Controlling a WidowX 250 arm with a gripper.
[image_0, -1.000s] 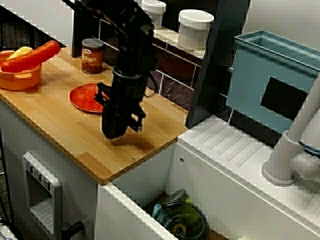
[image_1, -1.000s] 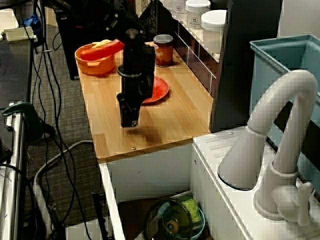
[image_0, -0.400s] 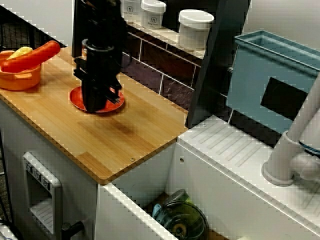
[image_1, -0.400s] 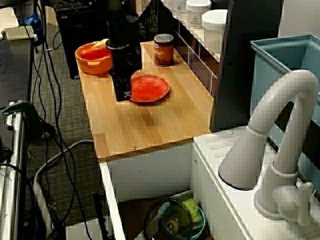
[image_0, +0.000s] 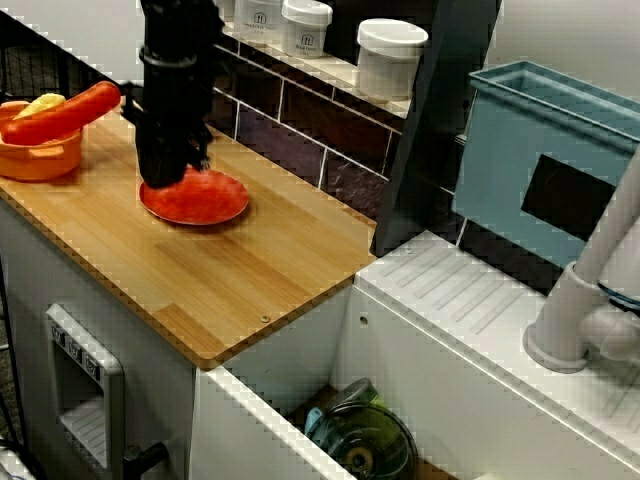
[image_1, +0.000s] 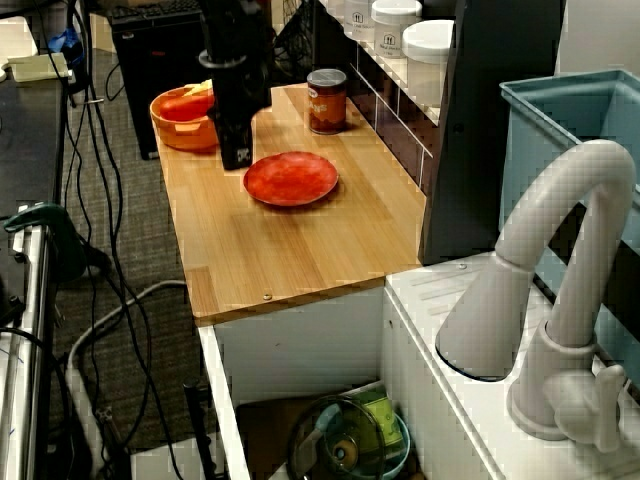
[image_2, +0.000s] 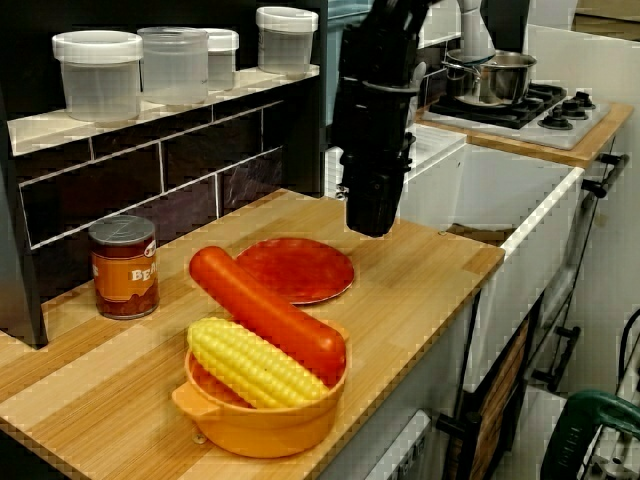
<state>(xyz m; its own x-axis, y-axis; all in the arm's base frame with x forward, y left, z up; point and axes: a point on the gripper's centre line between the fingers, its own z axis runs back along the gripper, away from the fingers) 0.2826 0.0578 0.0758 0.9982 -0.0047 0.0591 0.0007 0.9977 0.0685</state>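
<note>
Here's the gripper (image_0: 162, 178), hanging off the dark arm with its tip pointing straight down at the wooden counter (image_0: 230, 290). The red plate (image_1: 291, 178) lies flat in the middle of the board with nothing on it. In the view past the faucet, the tip sits just beside the plate's rim, on the side facing the counter's front edge. So the claw is over the front side of the counter, beside the plate. Released or clenched? I can't tell; the fingers read as one dark block in every view, and nothing shows between them. From the bowl end it seems to hover a little above the wood, though contact with the rim can't be ruled out. Now the crowd around it. The bowl carries a long red sausage (image_2: 265, 312) and a yellow corn cob (image_2: 250, 362). The sausage sticks out over the bowl's edge towards the plate. Behind the plate, against the dark tiled wall, stands a soup can (image_2: 124, 266); across the counter front, the arm hides it completely. White-lidded jars (image_2: 98, 75) line the shelf above. Further along come a blue bin (image_0: 545, 160) and the white faucet (image_1: 560, 290). Down in the sink lies a glass lid (image_0: 365, 440), well apart from the action.
</note>
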